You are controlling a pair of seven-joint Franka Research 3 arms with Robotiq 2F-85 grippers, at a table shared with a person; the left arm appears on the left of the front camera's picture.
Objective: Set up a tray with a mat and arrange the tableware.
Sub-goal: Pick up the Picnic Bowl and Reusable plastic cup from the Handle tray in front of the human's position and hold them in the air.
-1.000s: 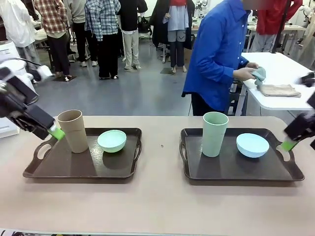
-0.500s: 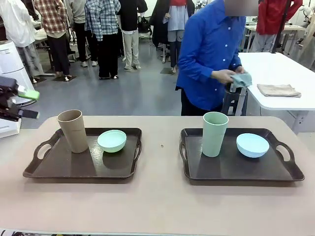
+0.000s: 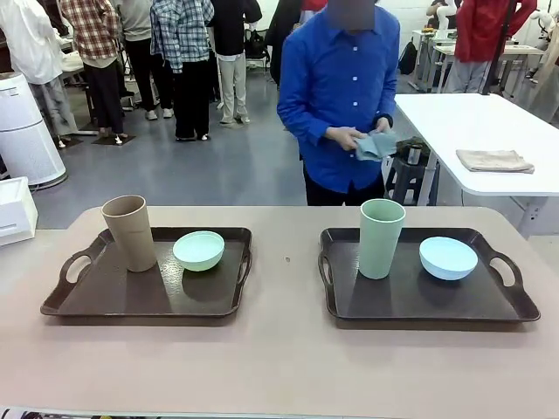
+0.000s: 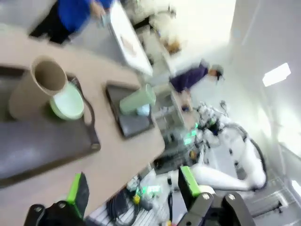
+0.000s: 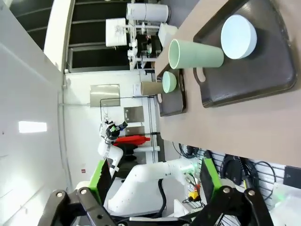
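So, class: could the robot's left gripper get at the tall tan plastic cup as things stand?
Probably yes. The left gripper is open, and the tan cup stands upright on the dark brown tray, its left side free. The round mint green bowl sits on its right.

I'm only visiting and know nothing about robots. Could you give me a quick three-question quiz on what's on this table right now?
1. Pick one: what colour is the bowl sharing a tray with the tan cup? A) light blue B) mint green C) white
2. True or false: the sage green cup stands upright beside the light blue bowl.
3. Fill in: the left gripper and the right gripper both have their jaws ____, holding nothing.

Key: 1 B, the mint green bowl. 2 True. 3 open.
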